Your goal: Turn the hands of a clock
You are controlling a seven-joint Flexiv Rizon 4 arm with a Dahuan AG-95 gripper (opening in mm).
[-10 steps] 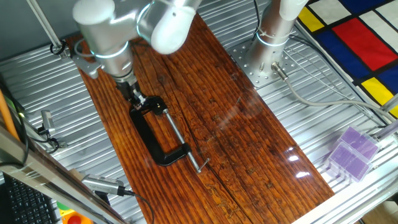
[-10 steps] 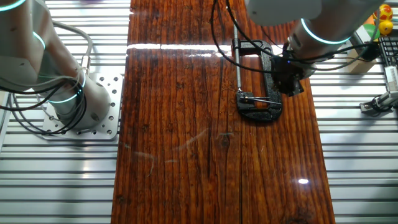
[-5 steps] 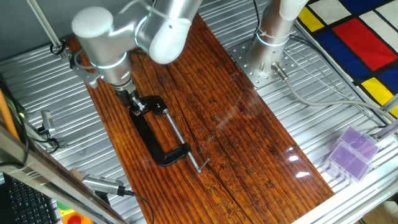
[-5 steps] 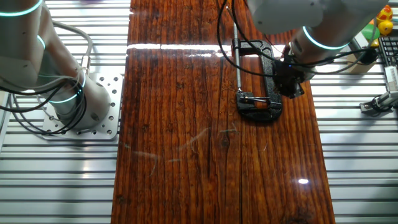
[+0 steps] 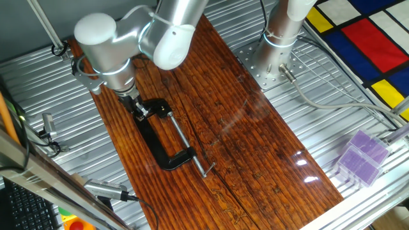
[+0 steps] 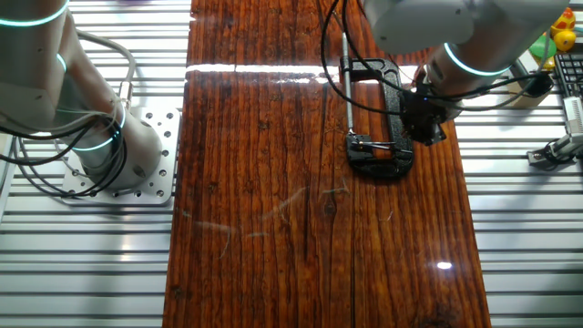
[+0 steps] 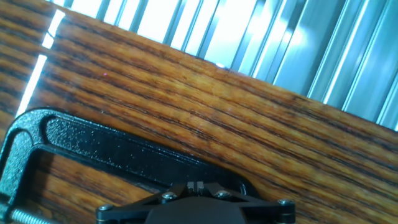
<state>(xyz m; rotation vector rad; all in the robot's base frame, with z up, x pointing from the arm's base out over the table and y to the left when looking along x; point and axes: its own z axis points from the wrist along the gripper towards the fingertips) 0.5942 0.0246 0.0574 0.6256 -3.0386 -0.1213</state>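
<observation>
A black C-clamp lies on the wooden tabletop. A tiny object, which may be the clock, sits in its jaw at the screw's tip, with a thin metal pin beside it; it is too small to make out. My gripper points down at the clamp's spine near that jaw end, on its outer side. In the hand view the fingertips are pressed together just below the clamp's spine, with nothing visible between them.
Ribbed metal surfaces flank the wood on both sides. A second arm's base stands at the far edge. A purple box lies at the right. Tools and cables lie at the left edge.
My hand has come down toward the clamp and the wrist has turned a little. The clamp has not moved.
</observation>
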